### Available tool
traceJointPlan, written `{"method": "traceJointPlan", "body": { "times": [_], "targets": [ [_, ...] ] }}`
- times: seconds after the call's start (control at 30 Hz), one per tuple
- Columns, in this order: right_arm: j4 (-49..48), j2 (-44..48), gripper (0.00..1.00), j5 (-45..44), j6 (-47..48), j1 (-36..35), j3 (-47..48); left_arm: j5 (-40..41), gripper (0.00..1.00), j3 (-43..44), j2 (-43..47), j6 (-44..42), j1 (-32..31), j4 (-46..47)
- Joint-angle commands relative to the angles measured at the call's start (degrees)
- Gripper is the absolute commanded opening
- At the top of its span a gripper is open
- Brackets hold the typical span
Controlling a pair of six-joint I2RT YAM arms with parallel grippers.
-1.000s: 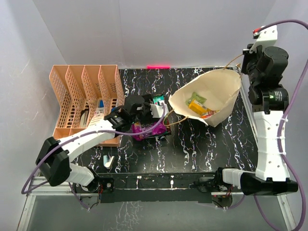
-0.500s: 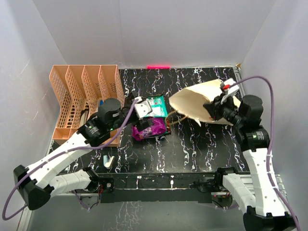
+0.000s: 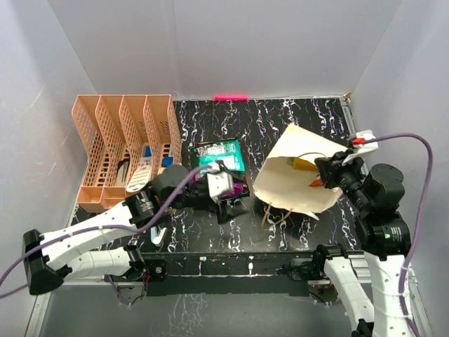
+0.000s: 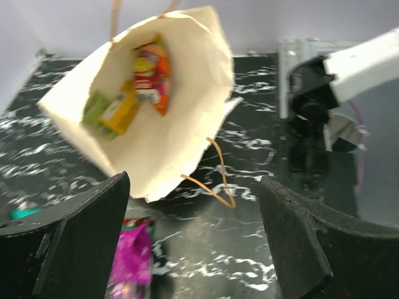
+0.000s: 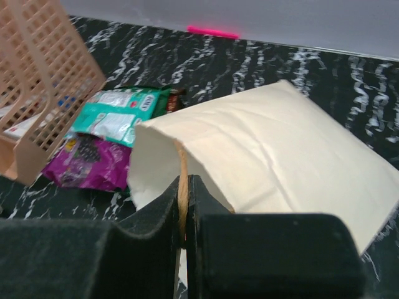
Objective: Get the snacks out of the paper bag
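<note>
Right wrist view, Sam: what's the R gripper [image 5: 184, 202] got?

Jaws pinched together on a brown cord handle [image 5: 181, 163] of the paper bag [image 5: 274, 149], Jo. No gap btwn them bar the cord.

And the bag?

Tipped over at the right of the table [image 3: 302, 119], mouth twd the L gripper [image 4: 193, 199]. Can't tell if its low edge touches the top.

L gripper's state?

Spread wide, nothing btwn the fingers [image 4: 75, 243]. Faces the bag mouth, apart from it.

Snacks?

Three inside, per L wrist view: orange-red packet [image 4: 153, 71], w/ yellow packet [image 4: 123, 109] and light green packet [image 4: 95, 111] touching each other just beside it. Two are out on the table: green packet [image 5: 118, 115] touching a purple packet [image 5: 93, 163], btwn bag and peach file rack [image 5: 37, 81]. Purple one lies right below the L gripper.
</note>
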State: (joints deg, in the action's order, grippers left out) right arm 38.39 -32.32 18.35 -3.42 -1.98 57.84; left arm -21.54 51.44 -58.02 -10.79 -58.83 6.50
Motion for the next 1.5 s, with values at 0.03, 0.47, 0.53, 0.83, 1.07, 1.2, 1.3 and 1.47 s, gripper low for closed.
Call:
{"method": "traceJointPlan", "body": {
  "times": [0.03, 0.47, 0.53, 0.83, 1.07, 1.2, 1.3, 1.47],
  "targets": [
    [-0.8, 3.1, 0.08, -11.0, -4.6, -0.1, 2.3, 6.0, 0.81, 1.3, -4.5, -0.6, -9.7, 5.8],
    [1.4, 6.1, 0.08, 8.2, -15.0, 0.0, -2.7, 26.5, 0.62, 3.6, -18.5, -10.1, -26.0, 13.2],
    [1.3, 5.4, 0.08, 9.6, -15.4, 0.0, -1.5, 29.8, 0.46, 4.4, -22.9, -8.3, -26.1, 18.5],
    [0.6, 3.7, 0.08, 10.9, -17.0, 0.0, 1.5, 37.1, 0.34, 11.0, -42.7, -7.4, -25.5, 38.2],
    [1.5, 4.2, 0.08, 9.7, -16.5, -0.1, 2.6, 35.4, 0.27, 15.8, -51.3, -5.1, -21.1, 42.4],
    [1.4, 4.1, 0.08, 9.6, -16.4, -0.1, 3.0, 33.9, 0.25, 19.0, -55.7, -5.8, -19.3, 44.4],
    [1.3, 3.4, 0.08, 9.7, -16.5, 0.0, 4.2, 32.5, 0.25, 20.4, -60.1, -6.2, -17.9, 48.0],
    [1.3, 1.9, 0.07, 9.9, -16.7, -0.1, 6.9, 31.4, 0.25, 22.2, -65.4, -7.4, -16.7, 54.2]
  ]
}}
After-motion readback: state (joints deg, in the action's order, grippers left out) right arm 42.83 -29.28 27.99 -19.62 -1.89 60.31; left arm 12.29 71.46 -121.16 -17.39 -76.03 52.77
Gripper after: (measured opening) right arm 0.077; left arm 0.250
